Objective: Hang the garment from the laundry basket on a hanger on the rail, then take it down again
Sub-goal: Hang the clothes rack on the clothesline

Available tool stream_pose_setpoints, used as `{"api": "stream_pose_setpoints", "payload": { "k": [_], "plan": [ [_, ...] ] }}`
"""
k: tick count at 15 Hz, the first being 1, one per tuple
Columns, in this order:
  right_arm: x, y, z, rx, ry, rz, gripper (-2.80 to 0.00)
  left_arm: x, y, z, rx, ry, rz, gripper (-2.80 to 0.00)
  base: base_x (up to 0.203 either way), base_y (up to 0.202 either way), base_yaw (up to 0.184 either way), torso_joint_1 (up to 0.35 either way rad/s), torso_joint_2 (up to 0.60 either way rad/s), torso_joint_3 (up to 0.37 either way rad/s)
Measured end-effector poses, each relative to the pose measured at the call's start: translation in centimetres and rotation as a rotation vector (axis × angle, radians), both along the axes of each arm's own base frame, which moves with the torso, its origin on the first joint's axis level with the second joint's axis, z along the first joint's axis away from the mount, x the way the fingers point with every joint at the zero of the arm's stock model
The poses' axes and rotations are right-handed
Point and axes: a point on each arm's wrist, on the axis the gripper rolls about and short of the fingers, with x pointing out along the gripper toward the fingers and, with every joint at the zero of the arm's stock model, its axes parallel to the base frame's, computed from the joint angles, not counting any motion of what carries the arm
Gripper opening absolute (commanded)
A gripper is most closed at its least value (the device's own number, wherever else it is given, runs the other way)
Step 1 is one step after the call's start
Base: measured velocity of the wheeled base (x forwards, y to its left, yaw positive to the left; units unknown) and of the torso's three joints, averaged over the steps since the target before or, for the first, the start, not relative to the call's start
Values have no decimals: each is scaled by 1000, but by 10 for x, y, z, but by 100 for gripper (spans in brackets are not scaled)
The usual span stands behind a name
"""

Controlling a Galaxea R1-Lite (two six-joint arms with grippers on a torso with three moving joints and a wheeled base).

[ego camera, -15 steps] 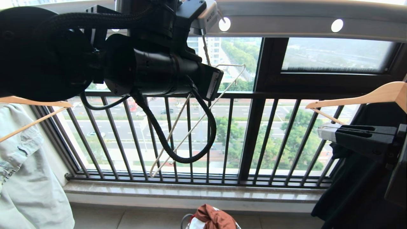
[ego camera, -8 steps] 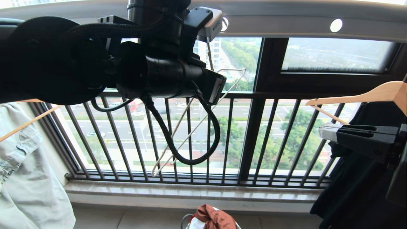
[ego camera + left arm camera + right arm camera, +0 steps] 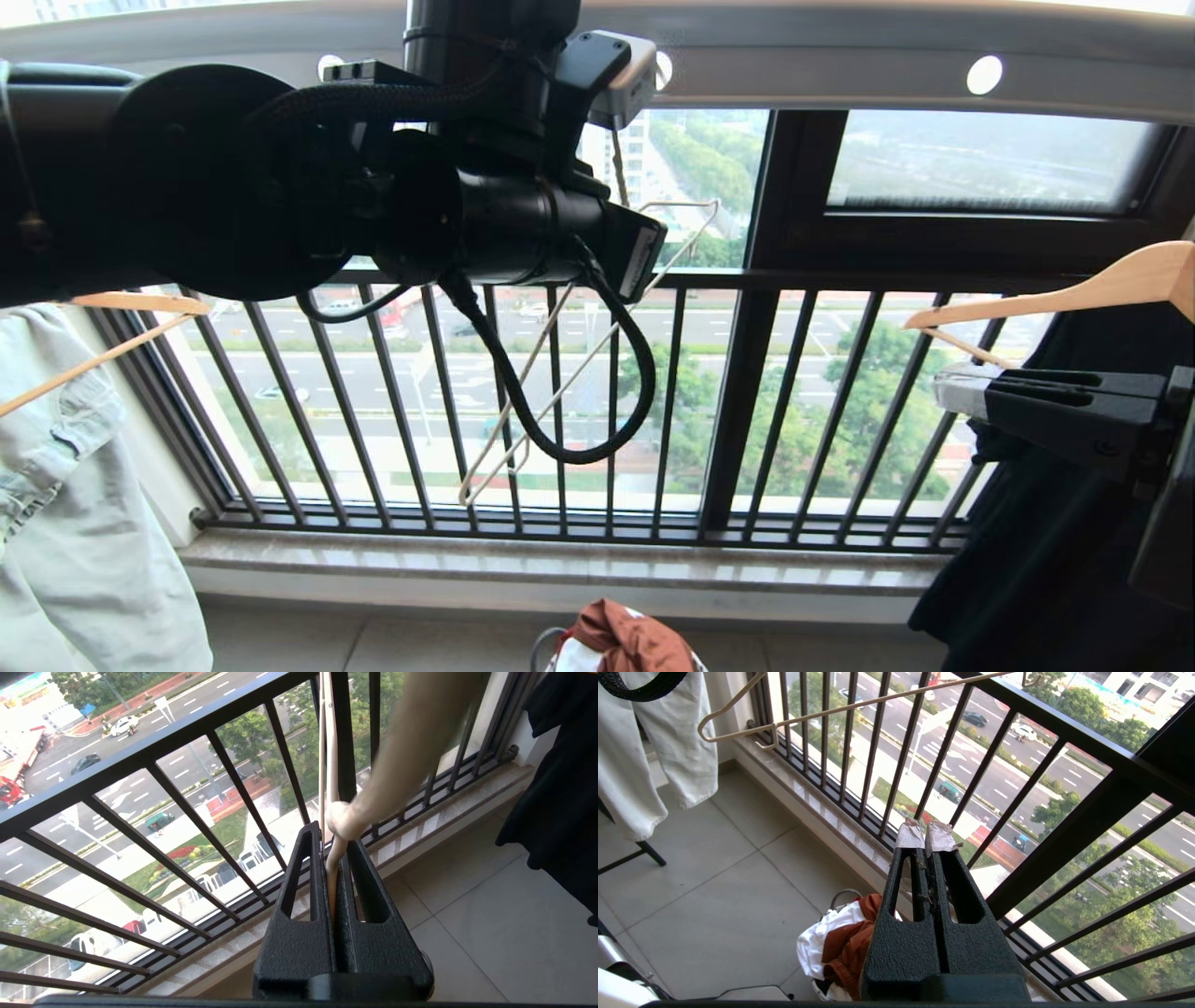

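Note:
The cream wire hanger [image 3: 579,359] hangs tilted just under the grey rail [image 3: 840,79], in front of the window. My left arm reaches up to it and hides its own gripper in the head view. In the left wrist view my left gripper [image 3: 332,837] is shut on the hanger [image 3: 331,877] near its neck. The rust-brown garment [image 3: 630,644] lies bunched in the laundry basket [image 3: 541,646] on the floor below; the right wrist view shows the garment [image 3: 850,947] and the basket rim [image 3: 840,895] too. My right gripper [image 3: 943,387] hovers at the right, shut and empty.
The black balcony railing [image 3: 747,392] runs behind the hanger. A wooden hanger [image 3: 121,303] carries a pale green garment [image 3: 75,485] on the left. Another wooden hanger [image 3: 1074,289] holds a black garment [image 3: 1046,541] on the right, just behind my right gripper.
My left arm has shifted to the right under the rail, still gripping the hanger, whose lower end swung slightly right. The right arm has not moved.

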Motion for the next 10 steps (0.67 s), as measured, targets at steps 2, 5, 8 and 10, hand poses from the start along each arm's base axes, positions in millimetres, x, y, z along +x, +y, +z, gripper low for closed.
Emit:
{"api": "stream_pose_setpoints", "payload": {
  "k": [2, 5, 8, 10],
  "plan": [
    [0, 0, 0, 0, 0, 0, -280, 0, 0, -1, 4, 1, 0, -280, 0, 0, 0, 0, 0, 0],
    [0, 0, 0, 0, 0, 2, -280, 0, 0, -1, 14, -4, -2, 0, 0, 0, 0, 0, 0, 0],
    [0, 0, -2, -15, -3, 11, -280, -2, 2, 2, 8, -10, -1, 0, 0, 0, 0, 0, 0, 0],
    [0, 0, -5, -41, -10, 17, -280, -3, 4, 4, 4, -14, -1, 0, 0, 0, 0, 0, 0, 0]
  ]
}}
